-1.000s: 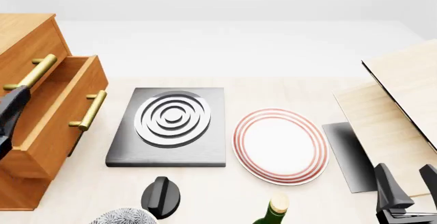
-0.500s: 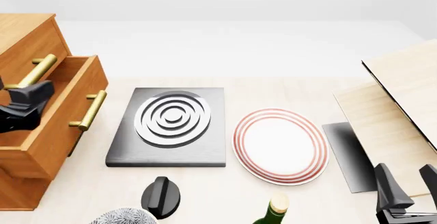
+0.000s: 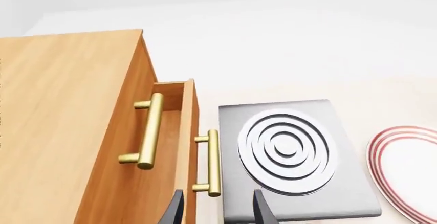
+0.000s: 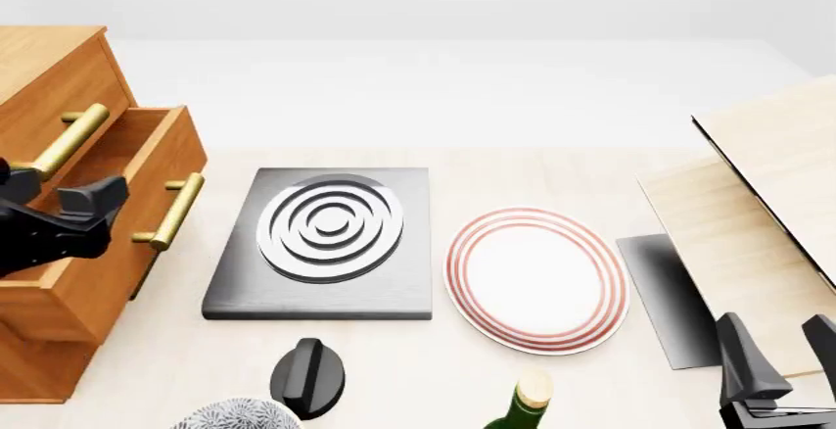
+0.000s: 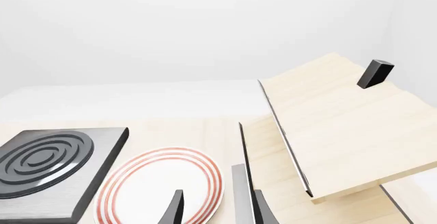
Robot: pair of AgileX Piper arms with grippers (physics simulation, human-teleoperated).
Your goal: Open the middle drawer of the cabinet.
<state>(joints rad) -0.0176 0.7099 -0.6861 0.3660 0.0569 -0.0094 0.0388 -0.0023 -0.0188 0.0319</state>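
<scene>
The cabinet (image 4: pixel 46 67) stands at the table's left and also shows in the left wrist view (image 3: pixel 68 121). Its middle drawer (image 4: pixel 124 238) is pulled out toward the right, and its brass handle (image 4: pixel 170 212) is free. In the left wrist view the drawer front (image 3: pixel 189 132) is seen edge-on with its handle (image 3: pixel 213 162) beside it. My left gripper (image 4: pixel 63 199) is open and empty, over the open drawer just left of its front; its fingertips (image 3: pixel 175 208) are apart. My right gripper (image 4: pixel 784 360) is open and empty at the front right, also in its wrist view (image 5: pixel 217 208).
A black slab with white rings (image 4: pixel 327 238) lies next to the drawer. A red-ringed plate (image 4: pixel 535 277) lies mid-table. A black knob (image 4: pixel 307 375), a patterned bowl (image 4: pixel 235 414) and a green bottle (image 4: pixel 523 405) are at the front. Pale wooden boards (image 4: pixel 770 184) rise at the right.
My left gripper has moved rightward from the picture's left edge and turned, now over the open drawer. The drawer stays pulled out the same amount. The right arm has not moved.
</scene>
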